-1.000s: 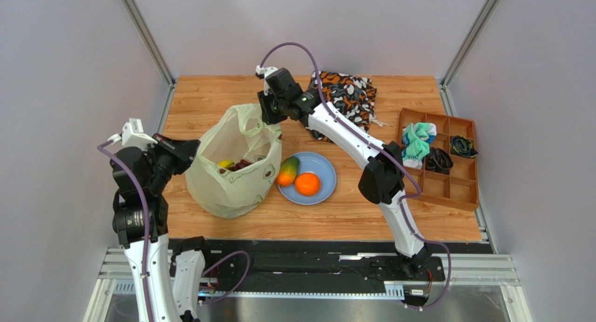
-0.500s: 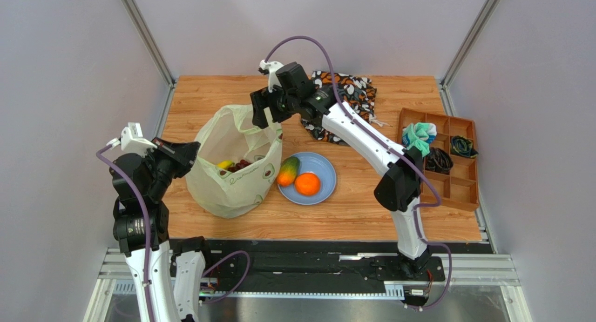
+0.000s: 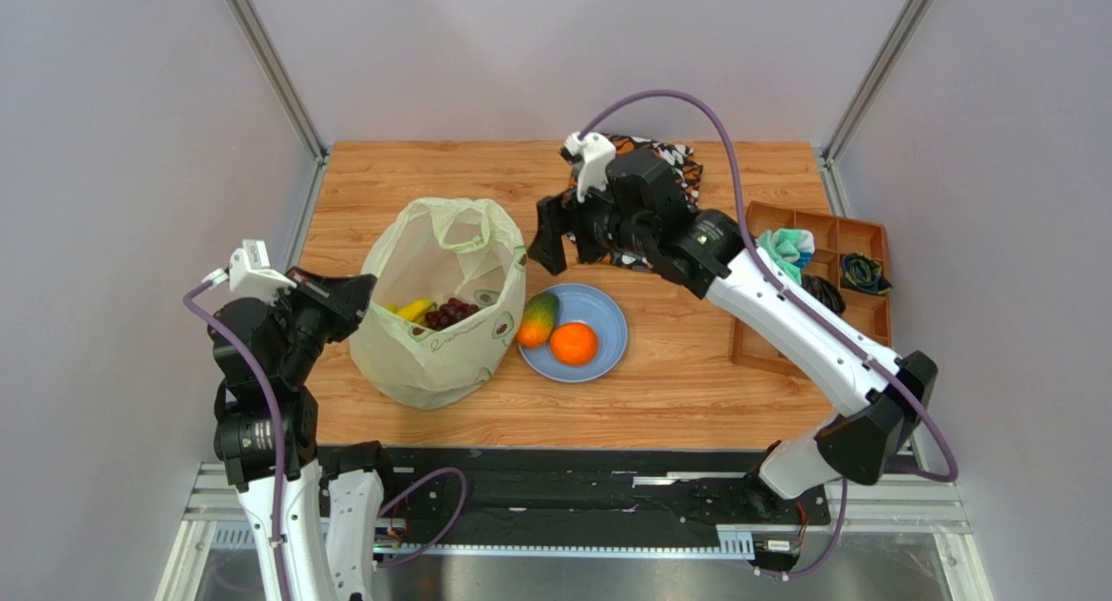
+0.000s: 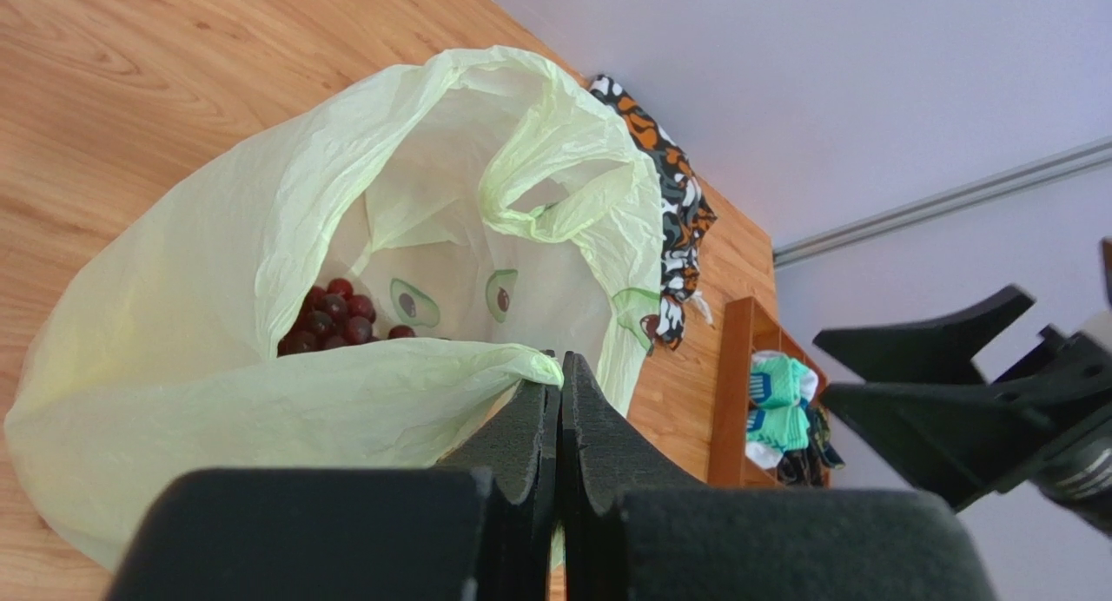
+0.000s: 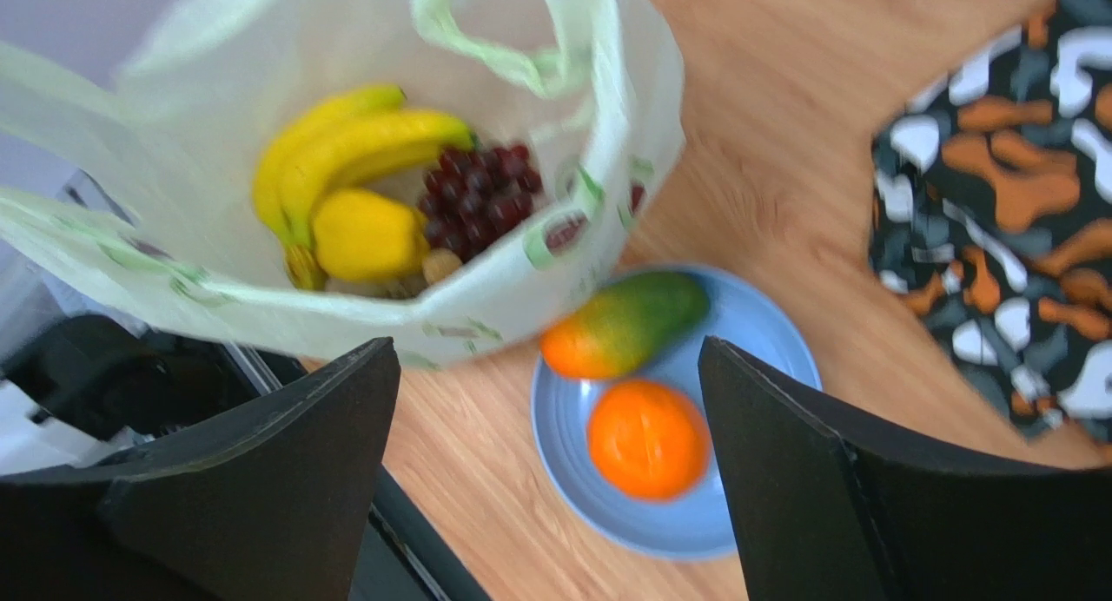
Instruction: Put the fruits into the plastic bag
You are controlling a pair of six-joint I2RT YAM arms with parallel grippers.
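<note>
The plastic bag [image 3: 431,354] stands open at the table's left. Inside it lie yellow bananas [image 5: 346,139], dark purple grapes [image 5: 477,197] and a small yellow fruit [image 5: 366,236]. My left gripper [image 4: 559,367] is shut on the bag's near-left rim [image 3: 372,302]. A red-green mango [image 3: 537,320] and an orange [image 3: 573,345] rest on the round blue plate [image 3: 608,312] just right of the bag. My right gripper [image 3: 559,243] hangs open above the plate's far-left side, clear of the bag, with nothing between its fingers [image 5: 261,458].
A patterned orange-black-white cloth bag [image 3: 659,171] lies at the back, partly under the right arm. A wooden divided tray [image 3: 855,354] with socks and bands sits at the right edge. Bare wood shows behind the bag and along the table's front.
My right gripper has opened, let go of the bag's far handle and swung right towards the plate. The bag's mouth has settled wider. The left gripper still holds the rim.
</note>
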